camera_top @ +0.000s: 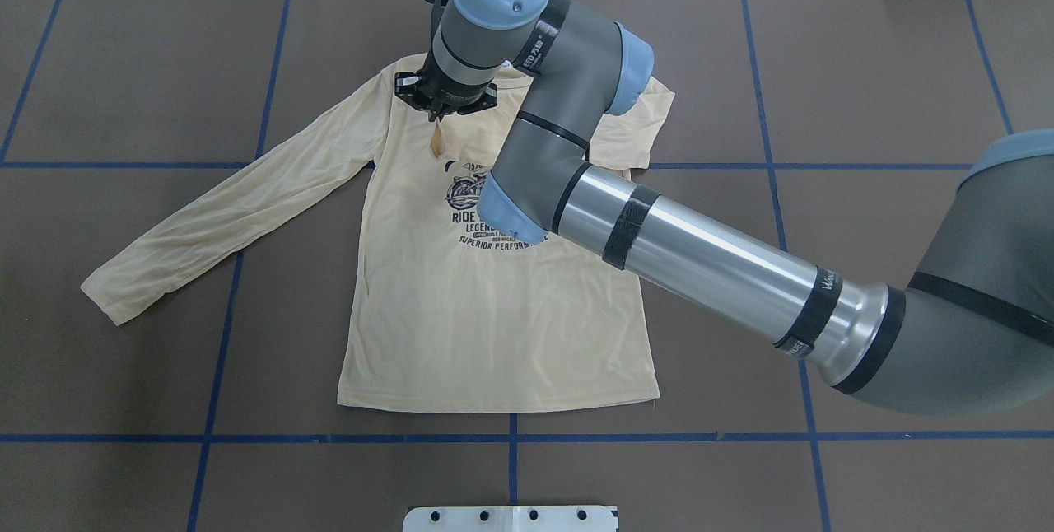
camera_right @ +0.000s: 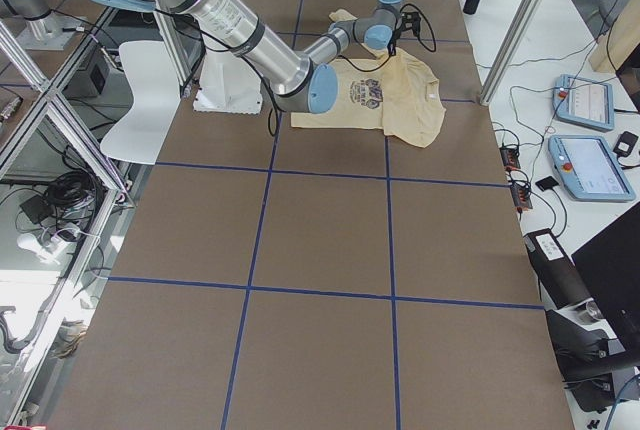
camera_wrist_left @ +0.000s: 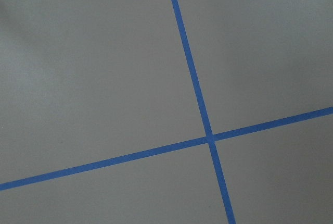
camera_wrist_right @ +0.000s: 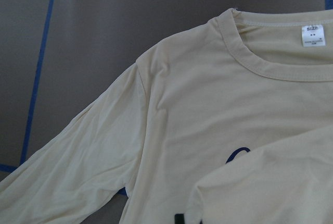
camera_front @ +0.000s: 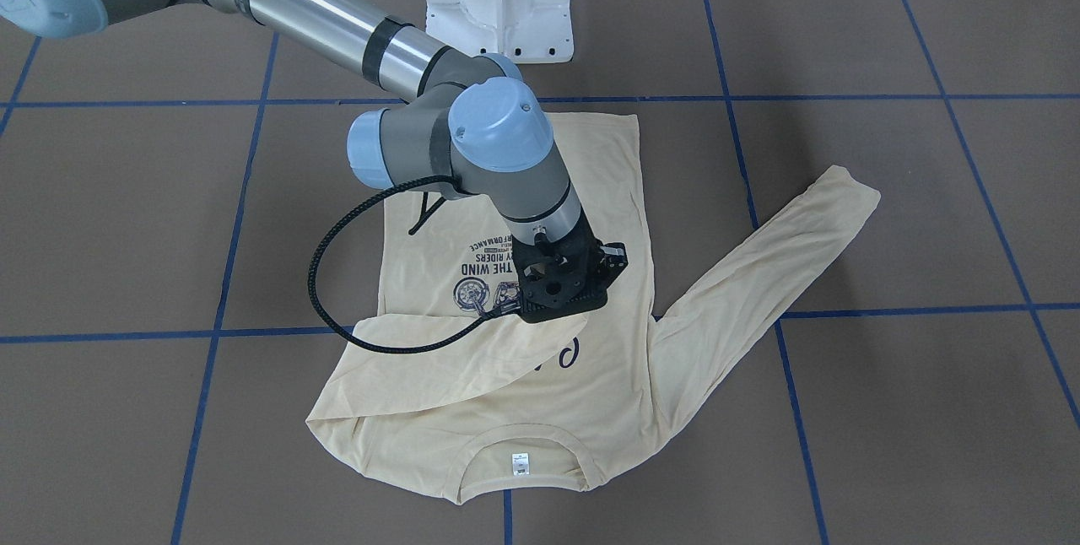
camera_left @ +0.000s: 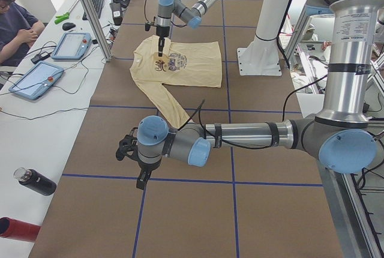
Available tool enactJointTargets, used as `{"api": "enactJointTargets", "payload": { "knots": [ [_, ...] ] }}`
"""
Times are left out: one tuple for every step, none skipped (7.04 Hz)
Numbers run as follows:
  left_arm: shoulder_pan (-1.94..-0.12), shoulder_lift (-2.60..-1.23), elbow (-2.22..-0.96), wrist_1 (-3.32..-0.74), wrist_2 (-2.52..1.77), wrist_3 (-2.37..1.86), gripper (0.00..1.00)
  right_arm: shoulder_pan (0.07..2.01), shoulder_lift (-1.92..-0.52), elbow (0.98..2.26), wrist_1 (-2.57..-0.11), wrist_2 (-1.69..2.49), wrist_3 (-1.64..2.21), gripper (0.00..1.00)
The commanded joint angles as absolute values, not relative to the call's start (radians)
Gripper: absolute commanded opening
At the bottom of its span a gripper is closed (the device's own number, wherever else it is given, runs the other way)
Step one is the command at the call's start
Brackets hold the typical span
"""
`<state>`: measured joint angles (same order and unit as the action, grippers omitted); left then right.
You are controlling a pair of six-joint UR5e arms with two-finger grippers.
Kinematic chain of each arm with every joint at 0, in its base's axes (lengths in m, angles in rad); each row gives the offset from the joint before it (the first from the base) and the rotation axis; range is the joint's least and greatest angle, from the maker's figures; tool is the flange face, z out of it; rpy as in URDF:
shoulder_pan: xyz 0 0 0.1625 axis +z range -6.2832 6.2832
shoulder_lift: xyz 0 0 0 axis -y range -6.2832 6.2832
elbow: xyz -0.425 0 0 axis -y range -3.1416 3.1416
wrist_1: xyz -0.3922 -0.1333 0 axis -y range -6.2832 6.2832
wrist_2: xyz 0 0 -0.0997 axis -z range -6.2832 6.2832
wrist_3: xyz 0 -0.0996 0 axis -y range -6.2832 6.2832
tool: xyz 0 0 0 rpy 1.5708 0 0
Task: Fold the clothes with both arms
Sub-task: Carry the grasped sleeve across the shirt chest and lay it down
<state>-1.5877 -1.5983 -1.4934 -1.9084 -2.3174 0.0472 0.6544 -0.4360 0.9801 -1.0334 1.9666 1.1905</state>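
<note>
Closest to me on the operators' side is the collar of the T-shirt (camera_front: 591, 393), with its small white neck label (camera_front: 520, 463) showing inside. The shirt lies face up on the brown table (camera_front: 886, 410), hem toward the white pedestal base (camera_front: 499, 1).

Going from the left of the front view, one sleeve (camera_front: 439, 364) is folded in from the shoulder and crosses the chest at a slant. It covers the upper part of the navy print (camera_front: 485, 271). A black cable (camera_front: 316, 275) loops out beside it, off the wrist of the right arm (camera_front: 337, 22), which slants in from the upper left corner.

The right gripper (camera_top: 437, 114) points down over the chest, just below the collar. In the overhead view its fingers are pinched together on the end of that folded sleeve, and a small peak of cream cloth hangs from the tips. The right wrist camera looks down on the collar, a shoulder and the start of the print.

Further right, the other sleeve (camera_front: 759, 275) lies flat and stretched out at an angle, and it crosses a blue tape line (camera_front: 911, 307).

Well apart from the shirt, toward that end of the table, the left arm (camera_left: 240, 135) reaches out low with the left gripper (camera_left: 142, 180) pointing down at bare tabletop. I cannot tell whether it is open or closed. Its wrist camera shows only brown surface and a crossing of tape (camera_wrist_left: 209, 139).
</note>
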Motion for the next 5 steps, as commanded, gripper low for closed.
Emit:
{"api": "enactJointTargets", "payload": {
  "knots": [
    [-1.586, -1.598, -1.485, -1.910, -2.318, 0.048, 1.00, 0.647, -0.408, 0.918, -0.955, 1.936, 1.192, 0.17],
    [-1.586, -1.598, -1.485, -1.910, -2.318, 0.046, 1.00, 0.634, -0.394, 0.907, -0.953, 1.878, 1.195, 0.98],
    [-1.586, -1.600, -1.485, -1.910, -2.318, 0.034, 1.00, 0.626, -0.382, 0.907, -0.953, 1.853, 1.210, 1.00],
    [-1.586, -1.601, -1.485, -1.910, -2.318, 0.025, 1.00, 0.626, -0.382, 0.907, -0.954, 1.848, 1.248, 1.00],
    [-1.586, -1.601, -1.485, -1.910, -2.319, 0.025, 1.00, 0.626, -0.382, 0.908, -0.957, 1.847, 1.262, 1.00]
  ]
}}
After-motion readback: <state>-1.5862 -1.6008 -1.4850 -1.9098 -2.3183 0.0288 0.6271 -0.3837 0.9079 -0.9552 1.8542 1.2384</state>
